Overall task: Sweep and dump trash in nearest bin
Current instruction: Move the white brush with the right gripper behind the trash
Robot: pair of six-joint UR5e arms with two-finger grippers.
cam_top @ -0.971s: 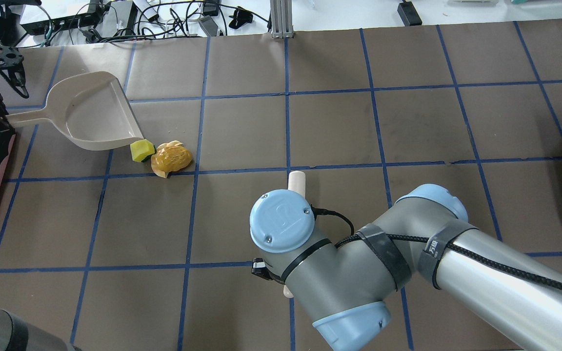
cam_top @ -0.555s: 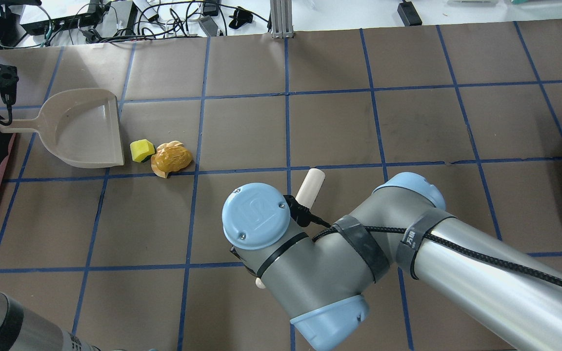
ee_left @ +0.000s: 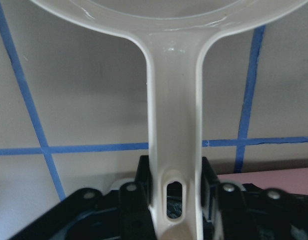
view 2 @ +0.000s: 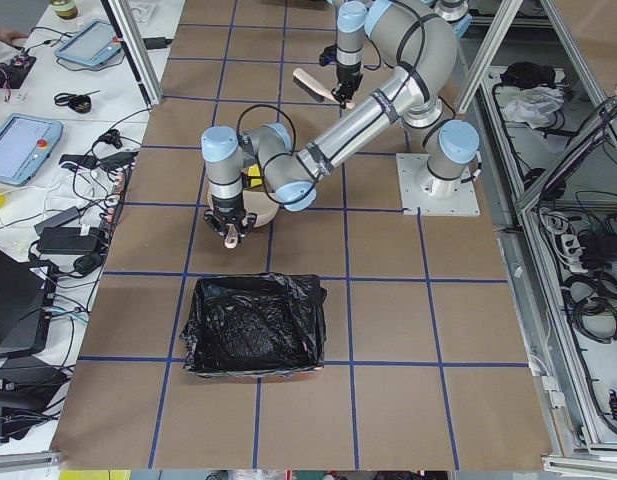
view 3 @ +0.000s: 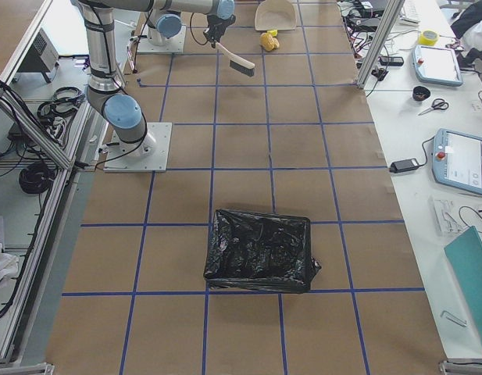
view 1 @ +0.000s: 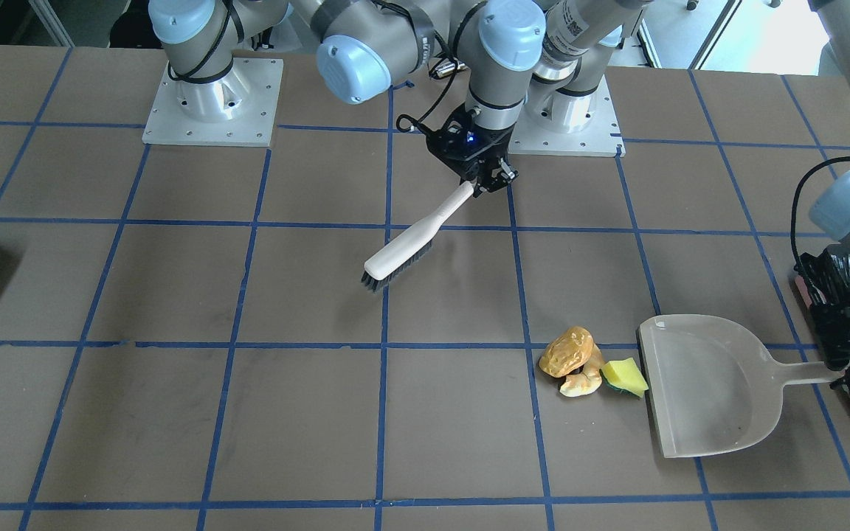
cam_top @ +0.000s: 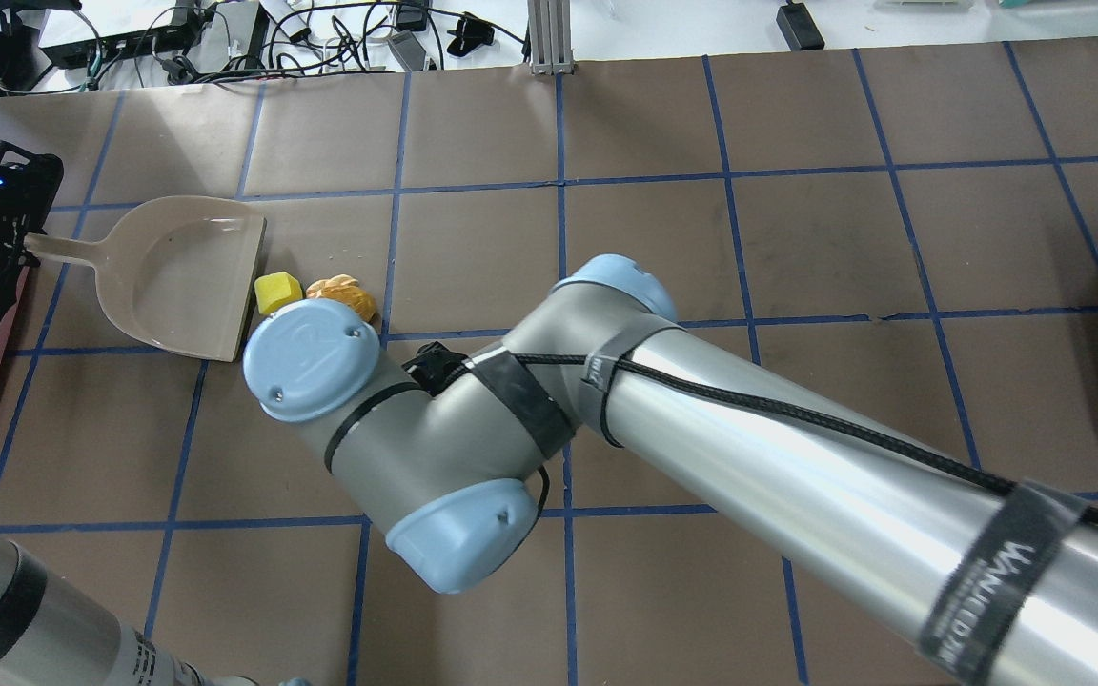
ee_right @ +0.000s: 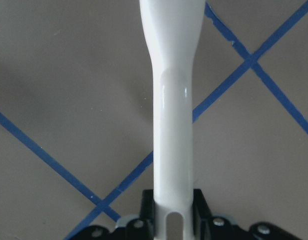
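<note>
- Brown tabletop (view 1: 174,295) with a blue tape grid; cables and gear sit past the far edge.
- Right claw (view 1: 485,181) is clamped on the end of the white brush (view 1: 410,240) handle. The wrist view shows the handle pinched between both jaws.
- Brush long axis runs diagonally out from the claw, away from the robot base. Bristle head is at the far end, low over the tabletop; contact can't be told.
- Left claw (view 1: 842,371) is closed on the dustpan (view 1: 705,391) handle. The pan is held above the tabletop, mouth facing the pile, nothing inside.
- Trash is a tight pile just outside the pan lip: orange walnut piece (view 1: 567,352), tan crust piece (view 1: 580,383), yellow sponge (view 1: 624,376).
- Sponge is touching or just beside the lip; walnut piece is on the brush side.
- Key relation: the pile lies between brush head and pan, toward the robot's left and farther from the base than the bristles. Brush is well apart from it; pan arm is much nearer.
- Judgement: bristles need to land behind the walnut piece, then drag toward the pan mouth.
- Bin (view 2: 253,325), black-lined with a pink side, sits right behind the left claw, so the dump is short.
</note>
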